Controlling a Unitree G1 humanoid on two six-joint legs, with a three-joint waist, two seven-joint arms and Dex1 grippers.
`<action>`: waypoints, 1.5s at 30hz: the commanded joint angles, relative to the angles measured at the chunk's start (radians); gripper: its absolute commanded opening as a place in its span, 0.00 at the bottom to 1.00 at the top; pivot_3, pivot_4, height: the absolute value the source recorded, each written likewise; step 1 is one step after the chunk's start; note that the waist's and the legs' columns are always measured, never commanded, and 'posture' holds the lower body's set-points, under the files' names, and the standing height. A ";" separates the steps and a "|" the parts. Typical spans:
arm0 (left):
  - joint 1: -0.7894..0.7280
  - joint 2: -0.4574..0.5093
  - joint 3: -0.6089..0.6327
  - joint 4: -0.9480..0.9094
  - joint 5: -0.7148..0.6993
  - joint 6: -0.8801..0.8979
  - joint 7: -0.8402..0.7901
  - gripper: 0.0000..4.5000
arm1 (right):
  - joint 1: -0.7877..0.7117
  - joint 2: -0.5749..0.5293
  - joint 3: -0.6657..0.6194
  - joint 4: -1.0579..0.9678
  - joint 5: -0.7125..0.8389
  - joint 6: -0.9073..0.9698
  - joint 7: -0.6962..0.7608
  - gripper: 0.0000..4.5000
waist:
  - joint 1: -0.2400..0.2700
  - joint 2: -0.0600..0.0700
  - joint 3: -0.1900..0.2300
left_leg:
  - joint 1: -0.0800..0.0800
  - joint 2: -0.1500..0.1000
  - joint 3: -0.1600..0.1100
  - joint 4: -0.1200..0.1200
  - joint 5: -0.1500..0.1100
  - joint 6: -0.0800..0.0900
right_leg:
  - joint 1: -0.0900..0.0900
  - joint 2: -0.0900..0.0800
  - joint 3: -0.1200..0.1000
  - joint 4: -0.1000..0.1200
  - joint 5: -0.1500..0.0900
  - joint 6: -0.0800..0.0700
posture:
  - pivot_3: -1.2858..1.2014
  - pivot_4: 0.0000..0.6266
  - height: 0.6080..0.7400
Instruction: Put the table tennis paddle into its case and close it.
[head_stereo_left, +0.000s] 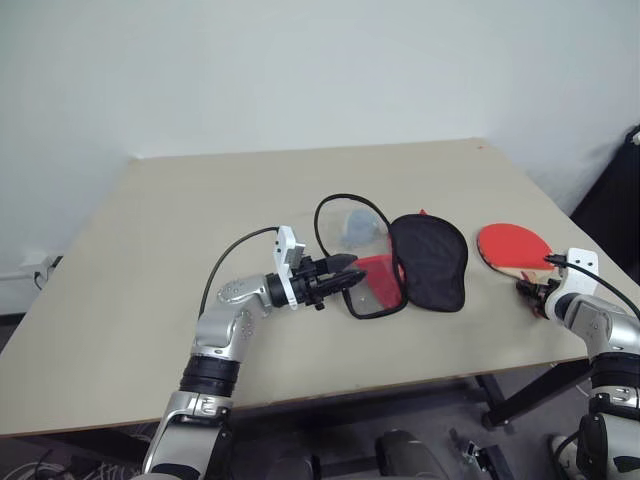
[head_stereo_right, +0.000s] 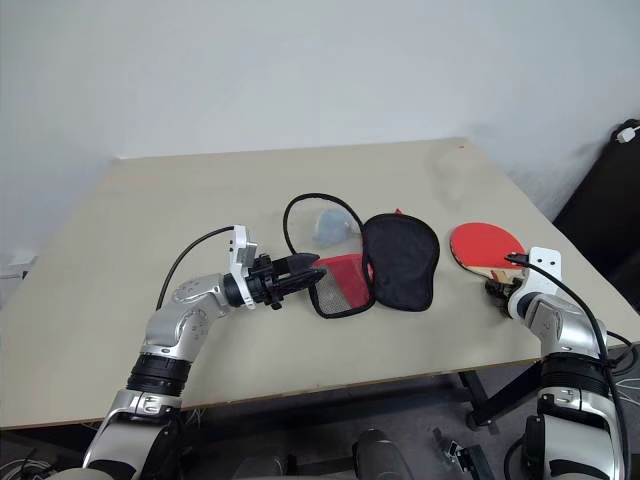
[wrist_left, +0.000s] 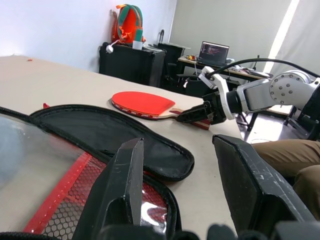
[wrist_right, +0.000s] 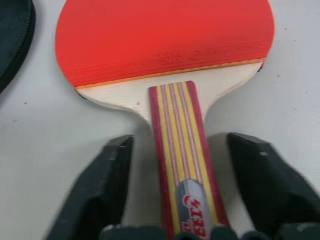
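Note:
The table tennis paddle (head_stereo_left: 510, 243) lies flat at the table's right, red face up, its striped handle (wrist_right: 182, 165) pointing toward my right arm. My right gripper (wrist_right: 180, 142) is open, one finger on each side of the handle with small gaps showing. The case (head_stereo_left: 430, 262) lies unzipped at mid-table, black lining up. Its red mesh half (head_stereo_left: 375, 285) lies to the left, black-trimmed and with a clear window in it. My left gripper (head_stereo_left: 352, 272) points level at the mesh half's rim. It is open, and the black trim (wrist_left: 165, 200) runs between its fingers.
A pale bluish thing (head_stereo_left: 356, 224) sits behind the clear window. The paddle lies close to the table's right edge (head_stereo_left: 560, 215). A dark cabinet (wrist_left: 132, 62), a desk with a laptop (wrist_left: 214, 52) and a person's legs (wrist_left: 295, 160) stand beyond the table.

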 joint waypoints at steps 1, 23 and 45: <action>-0.016 0.005 0.006 -0.034 -0.007 -0.021 0.007 0.51 | -0.029 -0.005 -0.002 -0.005 0.003 -0.016 0.017 0.38 | -0.006 0.000 0.000 | 0.000 0.000 0.000 0.000 0.000 0.000 | 0.000 0.000 0.000 0.000 0.000 0.000 | 0.52 0.00 1.00; -0.003 0.010 0.005 -0.029 -0.006 -0.031 0.019 0.51 | -0.041 0.067 -0.035 -0.412 0.063 0.123 -0.084 0.26 | -0.007 0.003 0.000 | -0.001 0.000 0.000 -0.001 0.000 0.000 | -0.002 0.000 0.001 0.000 0.001 0.001 | 0.52 0.00 1.00; -0.016 0.015 0.009 -0.006 -0.001 -0.041 0.028 0.51 | -0.049 0.421 0.063 -0.692 0.128 0.344 -0.278 0.26 | -0.007 0.004 0.000 | -0.004 0.000 -0.002 -0.002 0.000 0.000 | -0.005 0.000 0.000 0.000 0.001 0.002 | 0.52 0.00 1.00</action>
